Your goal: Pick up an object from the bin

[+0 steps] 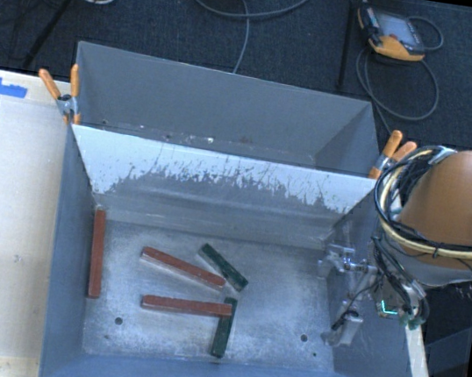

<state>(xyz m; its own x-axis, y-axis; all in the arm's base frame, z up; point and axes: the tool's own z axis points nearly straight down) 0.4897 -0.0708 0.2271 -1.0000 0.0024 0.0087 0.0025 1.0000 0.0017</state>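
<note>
Gripper (344, 326) low beside bin (220, 119) right wall. Long red-brown bar (97, 253) along left wall. Centre-left: upper red-brown bar (183, 267) beside tilted green bar (224, 266); lower red-brown bar (186, 306) abutting upright green bar (224, 328).

The bin (229, 120) is grey sheet metal, matt, its back wall and floor scuffed with pale scratches and specks. The red-brown bars (183, 267) and dark green bars (224, 328) look matt and smooth. The tool (341, 326) is bare silvery metal; the orange cover (452, 195) is smooth, faintly glossy.
</note>
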